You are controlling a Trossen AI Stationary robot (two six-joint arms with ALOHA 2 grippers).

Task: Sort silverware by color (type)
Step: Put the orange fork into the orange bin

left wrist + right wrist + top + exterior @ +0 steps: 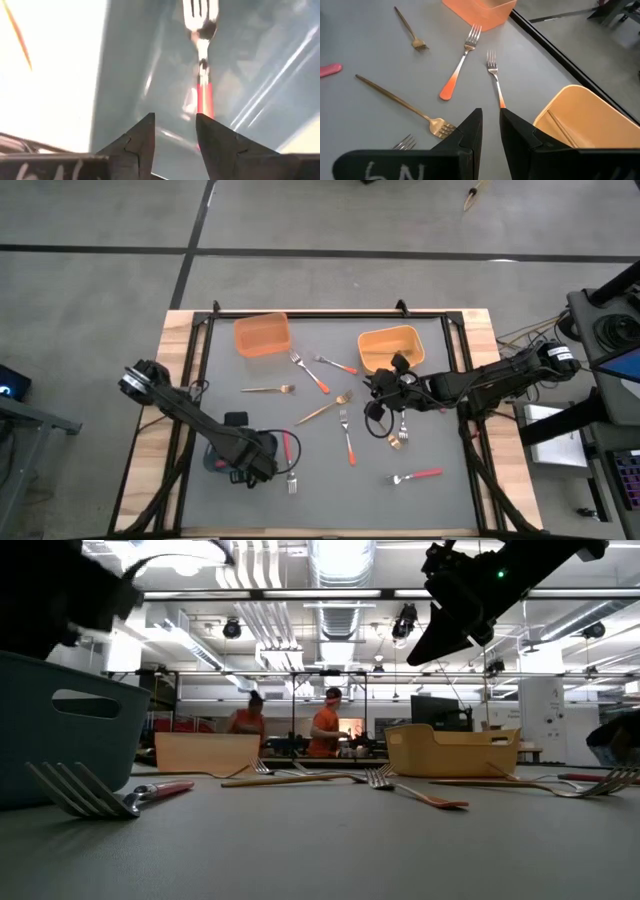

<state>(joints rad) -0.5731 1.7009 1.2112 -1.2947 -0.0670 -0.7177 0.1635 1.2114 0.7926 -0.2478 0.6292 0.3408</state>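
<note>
Ops: status, near side first?

Rig: Left pincer (175,116) sits at the near left of the grey desk (450,510), over the teal rectangular plastic bin (60,730). Fingers are spread, nothing pinched. A red-handled metal fork (202,75) lies just ahead of them. It's inside the bin. Another red-handled fork (291,460) lies on the desk just beside that bin.

Ops: middle and far?

Rig: Third red-handled fork (415,476) is near right. Mid-desk there's an orange-handled fork (348,435) and a slim all-gold fork (325,410). Right pincer (491,111) hovers over the right middle, fingers almost pressed together, empty. Two more orange-handled forks (460,65) are beyond it. The far edge has an orange rectangular bin (262,335) on the left and a yellow-orange rectangular bin (388,345) on the right.
</note>
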